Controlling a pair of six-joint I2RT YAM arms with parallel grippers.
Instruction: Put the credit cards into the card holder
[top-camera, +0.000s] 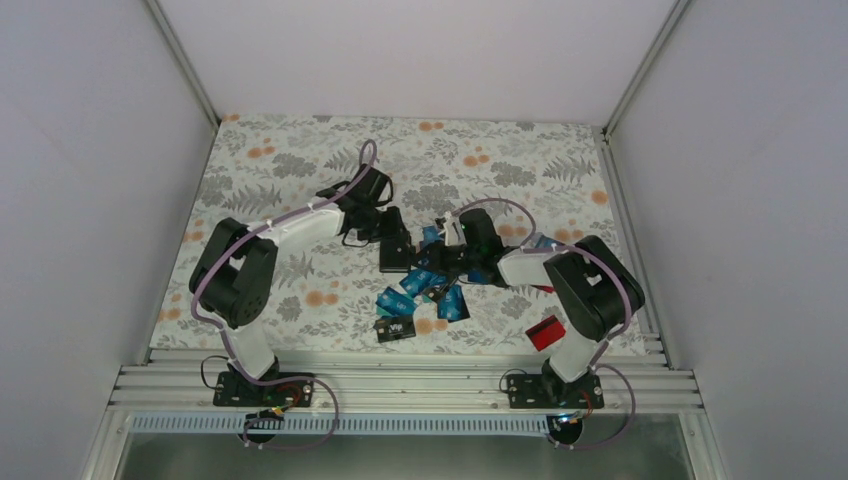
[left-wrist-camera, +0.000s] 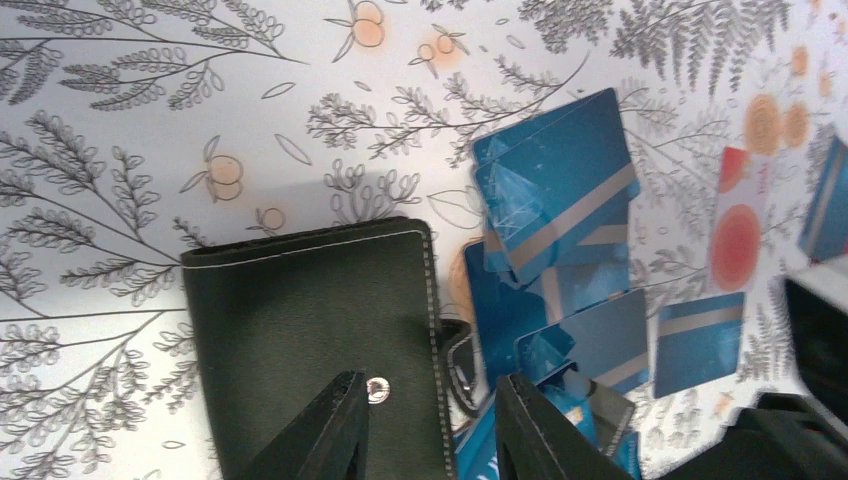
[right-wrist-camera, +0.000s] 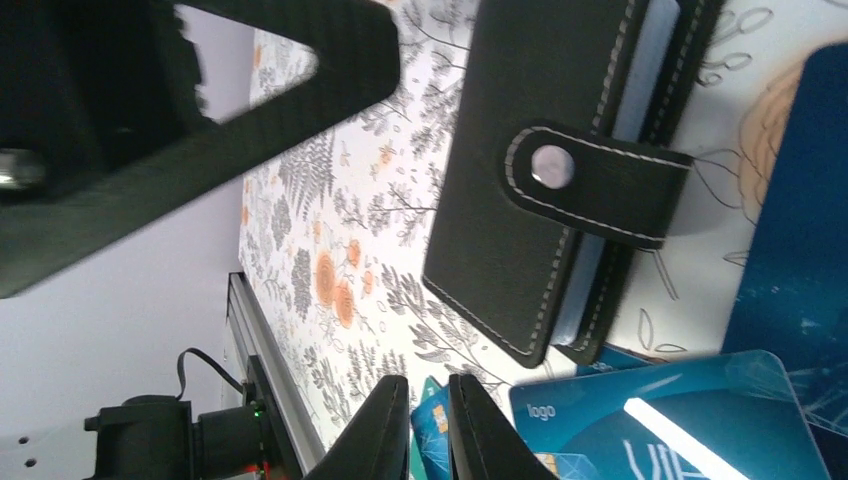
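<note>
1. Nearest the lens, the left gripper (left-wrist-camera: 430, 420) hung spread over the card holder's (left-wrist-camera: 310, 340) snap edge, pinching nothing.
2. Closed and strapped, the card holder lay on the worktop (left-wrist-camera: 150, 110).
3. Credit cards (left-wrist-camera: 560, 190) were heaped at its 3 o'clock side.
4. Nearly pressed together, the right gripper (right-wrist-camera: 428, 425) held nothing.

Two robot arms, left (top-camera: 250, 270) and right (top-camera: 570, 285), work over one floral table (top-camera: 270, 170) holding one black card holder (top-camera: 396, 247), two black cards (top-camera: 395, 328), two red cards (top-camera: 546, 331) and a dozen-odd overlapping blue cards (top-camera: 452, 303), exact number unclear.
</note>
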